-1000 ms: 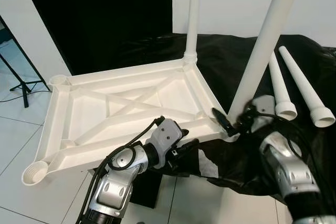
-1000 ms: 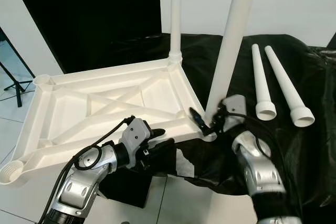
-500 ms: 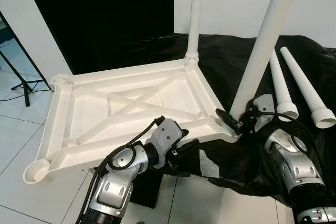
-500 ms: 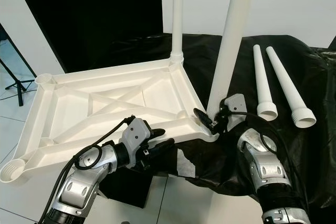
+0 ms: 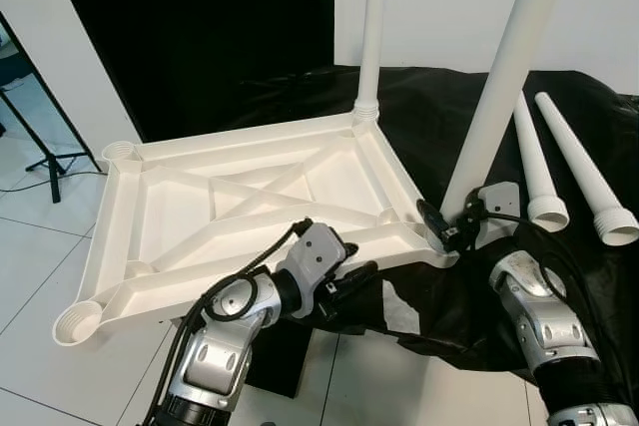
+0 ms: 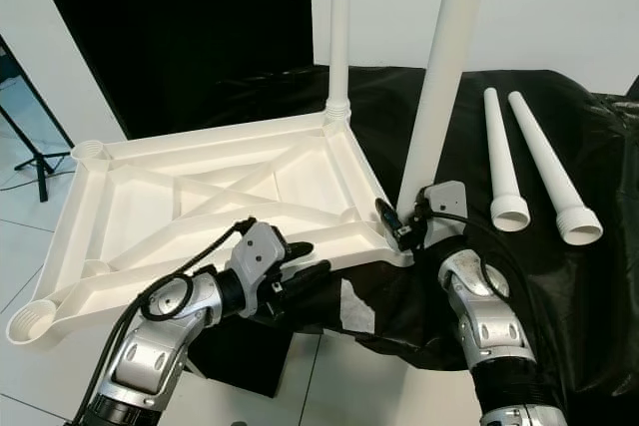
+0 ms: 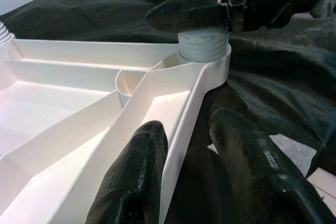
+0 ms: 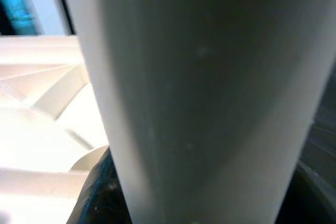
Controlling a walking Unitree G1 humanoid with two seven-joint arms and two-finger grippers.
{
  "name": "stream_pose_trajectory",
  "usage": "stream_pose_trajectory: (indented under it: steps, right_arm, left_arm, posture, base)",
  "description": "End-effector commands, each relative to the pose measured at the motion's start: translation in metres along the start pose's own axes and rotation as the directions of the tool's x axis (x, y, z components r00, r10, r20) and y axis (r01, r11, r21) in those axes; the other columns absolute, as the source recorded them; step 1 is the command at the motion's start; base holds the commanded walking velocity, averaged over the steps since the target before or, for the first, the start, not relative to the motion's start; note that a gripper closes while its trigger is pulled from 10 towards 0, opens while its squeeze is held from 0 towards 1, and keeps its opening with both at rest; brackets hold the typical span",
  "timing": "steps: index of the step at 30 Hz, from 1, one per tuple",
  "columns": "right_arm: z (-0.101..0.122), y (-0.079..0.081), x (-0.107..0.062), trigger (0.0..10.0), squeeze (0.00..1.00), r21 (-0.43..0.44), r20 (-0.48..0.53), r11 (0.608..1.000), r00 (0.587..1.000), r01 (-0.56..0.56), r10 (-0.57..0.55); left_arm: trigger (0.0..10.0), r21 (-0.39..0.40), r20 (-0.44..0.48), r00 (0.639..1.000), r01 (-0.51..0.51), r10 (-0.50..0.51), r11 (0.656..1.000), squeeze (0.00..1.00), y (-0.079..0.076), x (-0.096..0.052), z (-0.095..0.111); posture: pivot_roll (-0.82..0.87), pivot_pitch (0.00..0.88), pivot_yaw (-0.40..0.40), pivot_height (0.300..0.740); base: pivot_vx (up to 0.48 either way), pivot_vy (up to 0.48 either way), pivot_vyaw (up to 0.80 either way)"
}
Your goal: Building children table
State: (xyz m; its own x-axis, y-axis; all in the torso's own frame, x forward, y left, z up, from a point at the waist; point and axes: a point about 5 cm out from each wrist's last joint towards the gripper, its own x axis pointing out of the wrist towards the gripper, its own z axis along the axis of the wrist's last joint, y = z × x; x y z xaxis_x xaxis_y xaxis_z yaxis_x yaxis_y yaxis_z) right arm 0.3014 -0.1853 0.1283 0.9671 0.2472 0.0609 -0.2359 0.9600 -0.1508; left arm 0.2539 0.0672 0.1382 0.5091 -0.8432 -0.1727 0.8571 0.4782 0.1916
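Two legs stand upright in the upturned white tabletop [image 5: 250, 197]: the far leg [image 5: 371, 27] in the back corner socket, the near leg [image 5: 499, 77] in the front corner socket by the right arm. Two more legs [image 5: 564, 162] lie loose on the black cloth [image 5: 589, 286], well apart from the tabletop. Two sockets [image 5: 75, 321] on the robot's left side are not yet filled. The tabletop lies underside up, part over the cloth, part overhanging the tiled floor [image 5: 30, 266].

Right gripper [image 5: 444, 228]: fingers closed around the base of the near leg, just above the threaded collar. The left wrist view shows one black finger [image 7: 189, 11] across the leg right over the threads [image 7: 202, 45]. The right wrist view is mostly leg, close up.

Left gripper [image 7: 202, 156]: its two fingers straddle the front rim of the tabletop, one inside, one outside. Fingers stand apart; whether they press the rim, cannot tell.

Step in hand, judged: seating or screwing the near leg home. Threads are visible above the socket, so likely not fully in.

To do well: keep the leg plumb while turning, hold low near the collar, brace the rim with the left gripper so the tabletop does not swivel or slide off the cloth.
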Motion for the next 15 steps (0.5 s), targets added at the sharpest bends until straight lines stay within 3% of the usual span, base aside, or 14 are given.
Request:
stream_pose_trajectory:
  steps: [1, 3, 7, 11, 15]
  right_arm:
    - [-0.016, 0.003, -0.010, 10.0, 0.00, -0.009, -0.089, 0.995, 0.991, 0.100, -0.101]
    - [-0.016, 0.003, -0.010, 10.0, 0.00, -0.009, -0.089, 0.995, 0.991, 0.100, -0.101]
    - [-0.016, 0.016, -0.011, 10.0, 0.00, 0.031, -0.094, 0.978, 0.975, 0.205, -0.202]
    - [-0.017, 0.034, -0.014, 10.0, 0.00, 0.063, -0.112, 0.934, 0.933, 0.351, -0.343]
    - [-0.017, 0.036, -0.016, 10.0, 0.00, 0.063, -0.125, 0.916, 0.914, 0.396, -0.386]
  left_arm:
    - [10.0, -0.002, -0.010, 0.994, -0.107, 0.107, 0.994, 0.00, 0.005, 0.000, -0.003]
    - [10.0, -0.002, -0.010, 0.994, -0.107, 0.107, 0.994, 0.00, 0.005, 0.000, -0.003]
    - [10.0, 0.000, -0.011, 0.995, -0.102, 0.102, 0.995, 0.00, 0.005, 0.000, -0.003]
    - [10.0, 0.001, -0.006, 0.996, -0.094, 0.094, 0.996, 0.00, 0.005, 0.002, -0.003]
    - [10.0, 0.001, -0.006, 0.996, -0.092, 0.092, 0.996, 0.00, 0.005, 0.002, -0.003]
  posture:
    - [0.03, 0.000, 0.005, 0.740]
    - [0.03, 0.000, 0.005, 0.740]
    - [0.03, 0.000, 0.007, 0.740]
    - [0.03, 0.000, 0.013, 0.740]
    - [0.03, 0.000, 0.013, 0.740]
  base:
    - [0.000, 0.000, 0.00]
    - [0.000, 0.000, 0.00]
    - [0.000, 0.000, 0.00]
    - [0.000, 0.000, 0.00]
    - [0.000, 0.000, 0.00]
